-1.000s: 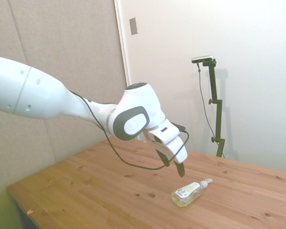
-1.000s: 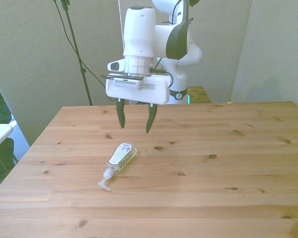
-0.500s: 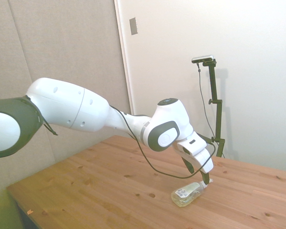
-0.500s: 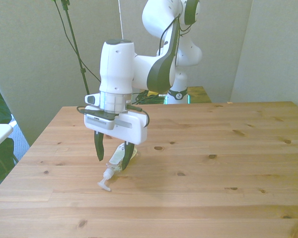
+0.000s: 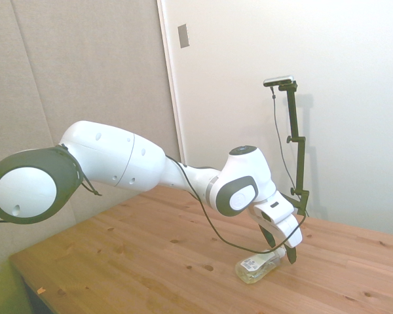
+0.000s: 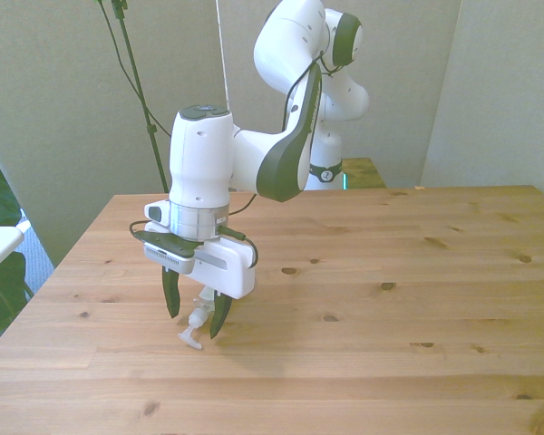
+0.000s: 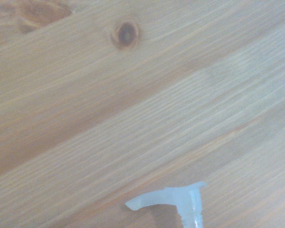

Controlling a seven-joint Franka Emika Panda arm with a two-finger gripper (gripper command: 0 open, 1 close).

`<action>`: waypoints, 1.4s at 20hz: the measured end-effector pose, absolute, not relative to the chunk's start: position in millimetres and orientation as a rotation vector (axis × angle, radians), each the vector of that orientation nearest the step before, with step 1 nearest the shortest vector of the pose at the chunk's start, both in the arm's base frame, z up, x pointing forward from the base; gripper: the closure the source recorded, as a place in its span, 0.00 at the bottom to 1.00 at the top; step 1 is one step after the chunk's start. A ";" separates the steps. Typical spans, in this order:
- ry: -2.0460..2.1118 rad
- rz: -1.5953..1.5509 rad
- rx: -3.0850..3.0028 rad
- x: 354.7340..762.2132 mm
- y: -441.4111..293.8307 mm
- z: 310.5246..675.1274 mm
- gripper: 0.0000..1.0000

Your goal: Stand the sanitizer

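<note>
Sanitizer (image 5: 257, 267) lies flat on its side on the wooden table (image 6: 417, 299), not upright. Small clear bottle, pale yellow liquid inside, a white label with dark marks facing up on the body. Pump end is white: neck and nozzle (image 6: 192, 328) show in the front view between the dark fingers, nozzle tip at about 6 o'clock from the neck, toward the table's near edge. The wrist view catches only the translucent white pump head (image 7: 167, 199) against the wood grain, with a dark knot (image 7: 125, 34) well apart from it.

Gripper (image 6: 194, 314) hangs low over the pump end, fingers spread, one on each side of the neck; contact with the bottle cannot be told. Bottle body is mostly hidden behind the gripper in the front view; in the side view it sits at 7 o'clock from the fingertips (image 5: 291, 255).
</note>
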State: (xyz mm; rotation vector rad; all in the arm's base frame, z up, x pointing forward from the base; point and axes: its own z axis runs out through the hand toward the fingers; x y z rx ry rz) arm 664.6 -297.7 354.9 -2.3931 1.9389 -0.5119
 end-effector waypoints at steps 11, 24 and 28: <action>1.960 -0.482 -2.372 660.7 -308.5 350.1 1.00; 1.947 -0.453 -2.355 662.5 -314.0 351.5 1.00; 1.942 -0.484 -2.345 664.1 -314.6 355.0 1.00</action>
